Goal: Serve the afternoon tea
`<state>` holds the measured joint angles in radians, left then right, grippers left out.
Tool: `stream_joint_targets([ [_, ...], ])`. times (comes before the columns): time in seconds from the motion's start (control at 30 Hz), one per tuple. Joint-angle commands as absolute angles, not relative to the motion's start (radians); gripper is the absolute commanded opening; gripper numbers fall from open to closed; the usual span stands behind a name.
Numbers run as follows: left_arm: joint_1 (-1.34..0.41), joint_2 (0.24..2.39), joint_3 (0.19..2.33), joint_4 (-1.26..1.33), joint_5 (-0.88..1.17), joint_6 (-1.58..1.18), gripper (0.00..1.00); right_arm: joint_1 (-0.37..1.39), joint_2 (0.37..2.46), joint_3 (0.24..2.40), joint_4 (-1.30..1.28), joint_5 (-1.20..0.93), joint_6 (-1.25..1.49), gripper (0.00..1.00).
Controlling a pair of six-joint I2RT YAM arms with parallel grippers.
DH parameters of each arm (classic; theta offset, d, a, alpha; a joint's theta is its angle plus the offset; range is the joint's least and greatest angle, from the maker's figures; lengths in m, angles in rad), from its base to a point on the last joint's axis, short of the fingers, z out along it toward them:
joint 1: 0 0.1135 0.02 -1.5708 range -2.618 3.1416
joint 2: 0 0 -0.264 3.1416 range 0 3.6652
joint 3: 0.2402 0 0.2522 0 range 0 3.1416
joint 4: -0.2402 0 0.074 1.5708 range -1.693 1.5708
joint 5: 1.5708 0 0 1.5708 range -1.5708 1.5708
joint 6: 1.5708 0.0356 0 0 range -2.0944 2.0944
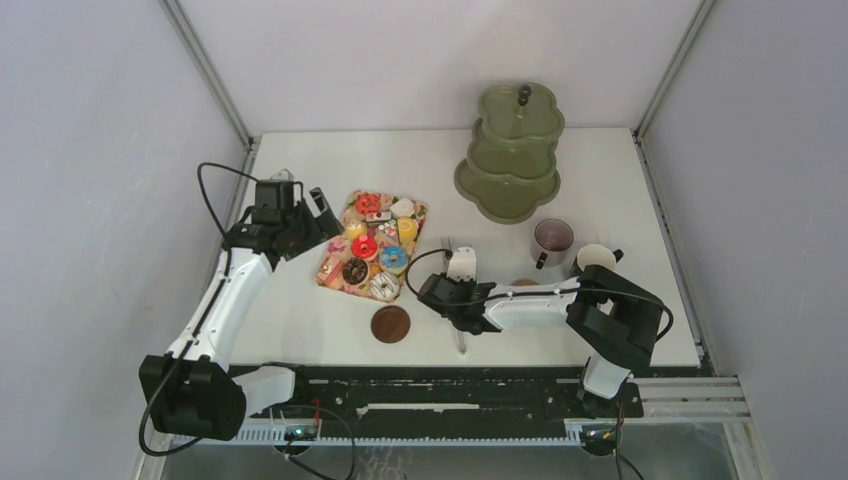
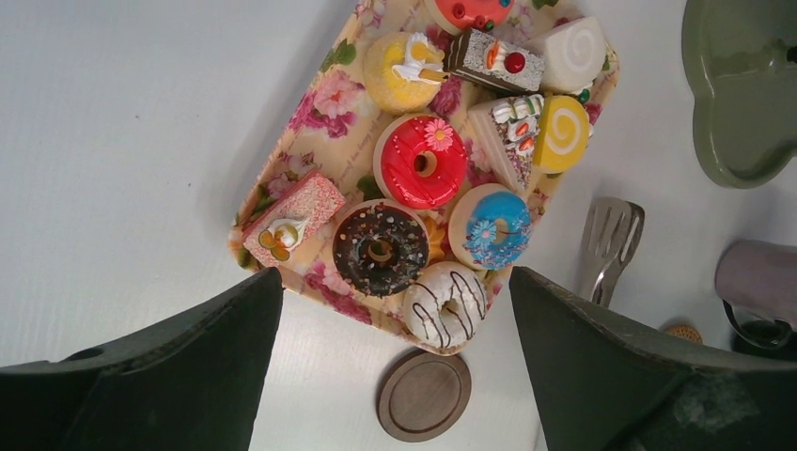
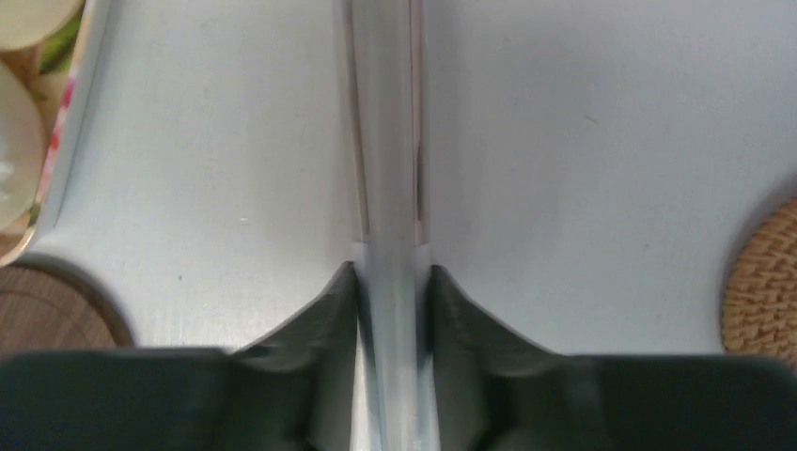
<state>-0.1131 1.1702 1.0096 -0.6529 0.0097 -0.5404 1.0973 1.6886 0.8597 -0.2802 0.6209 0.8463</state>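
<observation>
1. The left hand [image 1: 316,220] hangs just left of the tray. Its two dark fingers [image 2: 188,366] are spread wide with nothing between them.
2. The flat flowery tray [image 2: 273,188] lies on the white tabletop [image 1: 620,200]. All the small toy pastries are on it, such as the red donut [image 2: 423,162], the brown donut [image 2: 381,249], the blue donut [image 2: 489,225], the white striped donut [image 2: 445,303] and the pink cake slice [image 2: 291,214].
3. A round dark wooden coaster [image 1: 390,323] lies just beside the tray's near edge.
4. The right hand [image 3: 393,282] is low and pinches the long thin silver tongs [image 3: 385,141] tight. The tongs are between the tray and the mugs.
5. The mauve mug [image 1: 552,240] and the dark green mug with a white inside [image 1: 595,258] stand upright side by side. A round woven coaster [image 3: 761,282] lies near them.
6. A green three-level stand [image 1: 510,150] stands behind the mugs.
</observation>
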Motion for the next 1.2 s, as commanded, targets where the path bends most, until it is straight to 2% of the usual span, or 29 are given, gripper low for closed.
stream_joint_targets([
  [0.0, -0.124, 1.183, 1.062, -0.63, 0.033, -0.514, 0.95, 1.095, 1.644, 0.843, -0.218, 0.589, 0.76, 0.25],
  [0.13, -0.184, 1.268, 1.176, -0.636, 0.02, -0.503, 0.95, 1.094, 1.548, 0.823, -0.208, 0.552, 0.678, 0.01],
  [0.17, -0.207, 1.295, 1.211, -0.641, 0.007, -0.497, 0.95, 1.093, 1.52, 0.823, -0.221, 0.552, 0.667, 0.0],
  [0.47, -0.376, 1.593, 1.518, -0.647, 0.008, -0.497, 0.95, 1.011, 1.117, 0.835, -0.469, 0.555, 0.601, 0.0],
  [0.63, -0.4, 1.691, 1.59, -0.493, 0.176, -0.582, 0.94, 0.904, 0.93, 0.905, -0.629, 0.567, 0.576, 0.0],
  [0.8, -0.399, 1.786, 1.591, -0.219, 0.407, -0.803, 0.94, 0.765, 0.855, 0.992, -0.737, 0.548, 0.568, 0.0],
  [1.17, -0.409, 2.124, 1.754, 0.124, 0.569, -1.094, 0.93, 0.548, 0.803, 1.124, -0.8, 0.456, 0.518, 0.0],
])
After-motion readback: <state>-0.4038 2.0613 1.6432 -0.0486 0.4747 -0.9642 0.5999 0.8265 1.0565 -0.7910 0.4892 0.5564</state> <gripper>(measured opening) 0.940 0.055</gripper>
